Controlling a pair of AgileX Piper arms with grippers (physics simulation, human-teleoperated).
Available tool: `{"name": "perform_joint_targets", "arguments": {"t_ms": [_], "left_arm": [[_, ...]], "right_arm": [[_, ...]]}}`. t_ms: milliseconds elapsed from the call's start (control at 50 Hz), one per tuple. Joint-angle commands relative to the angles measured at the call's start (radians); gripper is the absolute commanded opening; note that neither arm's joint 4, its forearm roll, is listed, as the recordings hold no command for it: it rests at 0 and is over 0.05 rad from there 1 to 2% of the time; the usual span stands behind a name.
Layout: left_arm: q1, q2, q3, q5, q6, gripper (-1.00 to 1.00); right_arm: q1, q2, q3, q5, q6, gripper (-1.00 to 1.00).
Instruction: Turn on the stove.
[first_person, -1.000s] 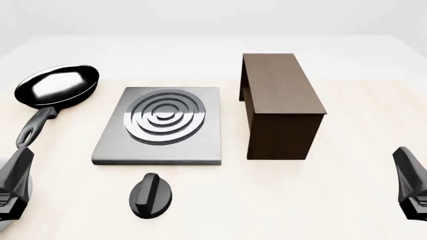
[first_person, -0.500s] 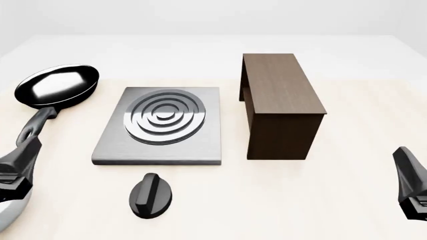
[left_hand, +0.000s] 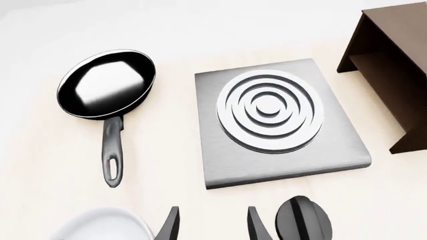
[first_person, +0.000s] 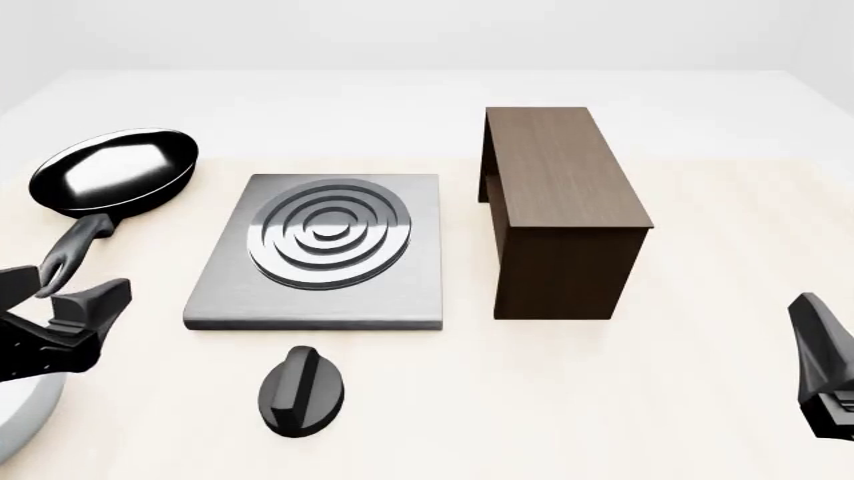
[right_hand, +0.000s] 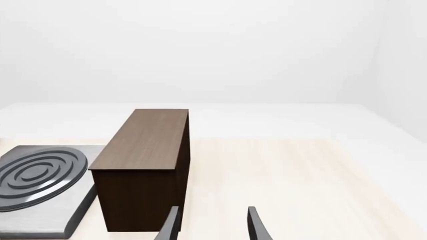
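Observation:
The stove is a flat grey slab (first_person: 400, 290) with raised rings (first_person: 330, 232), lying left of the table's centre. Its black ridged knob (first_person: 303, 390) lies apart from it, just in front of the slab's near edge. My left gripper (first_person: 63, 292) hovers open and empty to the left of the slab's near corner, above the pan handle's end. In the left wrist view its fingers (left_hand: 170, 225) frame bare table, with the knob (left_hand: 303, 220) off to one side and the slab (left_hand: 220, 165) beyond. My right gripper (first_person: 807, 320) stays at the far right, open (right_hand: 212, 220) and empty.
A black frying pan (first_person: 118, 170) lies left of the slab, its handle (first_person: 74, 250) pointing toward me. A dark brown wooden stand (first_person: 561, 200) rises just right of the slab. A white rounded shape (first_person: 20, 420) sits at the lower left corner.
My left gripper has swung up and to the right, toward the slab's left side, and turned so both fingers show. The right gripper, knob and pan have not moved.

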Motion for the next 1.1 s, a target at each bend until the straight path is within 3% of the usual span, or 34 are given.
{"name": "perform_joint_targets", "arguments": {"t_ms": [20,240,340,1100], "left_arm": [[-0.032,0.063,-0.050,0.097,0.004,1.00],[-0.071,0.114,-0.033,0.111,0.010,1.00],[-0.097,0.182,-0.017,0.076,-0.036,1.00],[-0.201,0.386,0.069,-0.135,-0.083,1.00]], "right_arm": [[-0.003,-0.001,0.000,0.000,-0.008,1.00],[-0.003,-0.001,0.000,0.000,-0.002,1.00],[-0.003,-0.001,0.000,0.000,-0.002,1.00],[-0.003,-0.001,0.000,0.000,-0.003,1.00]]}}
